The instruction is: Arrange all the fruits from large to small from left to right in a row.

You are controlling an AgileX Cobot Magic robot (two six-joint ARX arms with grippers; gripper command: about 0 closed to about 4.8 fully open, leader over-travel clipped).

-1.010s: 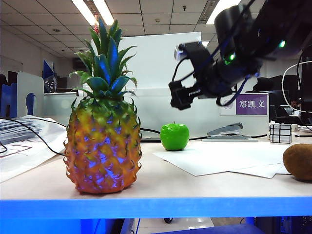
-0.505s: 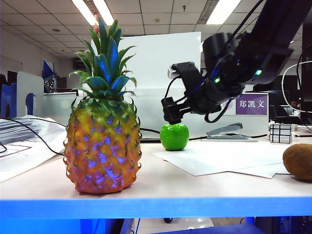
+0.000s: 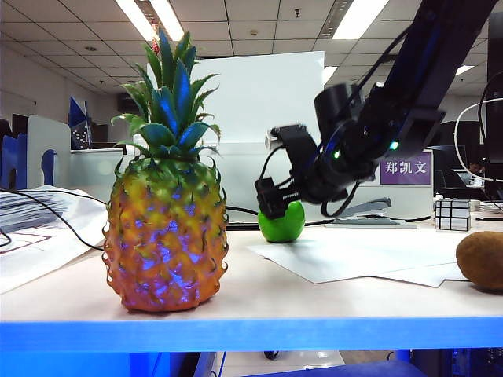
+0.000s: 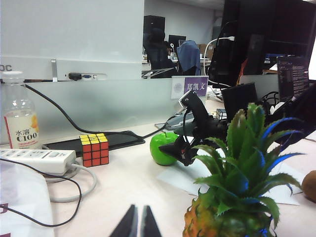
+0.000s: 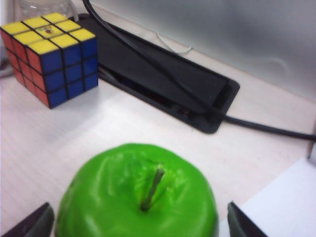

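The pineapple (image 3: 167,236) stands upright at the front left of the counter (image 3: 259,302), its green crown rising high above it. Well behind it, toward the middle, sits the green apple (image 3: 283,224), stem up. The kiwi (image 3: 481,261) lies at the far right front edge, well apart from both, beside some white paper sheets (image 3: 354,253).

The right gripper (image 3: 275,169) hangs over the apple with its fingers spread wide apart. In the right wrist view the two fingertips (image 5: 34,223) flank the apple (image 5: 138,195) on either side, with the apple between them but not clearly touched. The left wrist view shows the same gripper (image 4: 183,127) angled down just beside the apple (image 4: 163,147).

The left gripper (image 4: 138,223) shows only as two dark fingertips close together at the edge of its own wrist view, nearly touching, with nothing between them, over bare counter near the pineapple's crown (image 4: 242,163).

A coloured Rubik's cube (image 5: 49,57) rests on the counter behind the apple, apart from it, near a flat black tray (image 5: 168,86) crossed by a cable. A capped drink bottle (image 4: 19,118) stands by a white power strip (image 4: 34,160); what it holds cannot be told. A silver mirror cube (image 3: 452,214) and a stapler (image 3: 363,210) sit at the back right.
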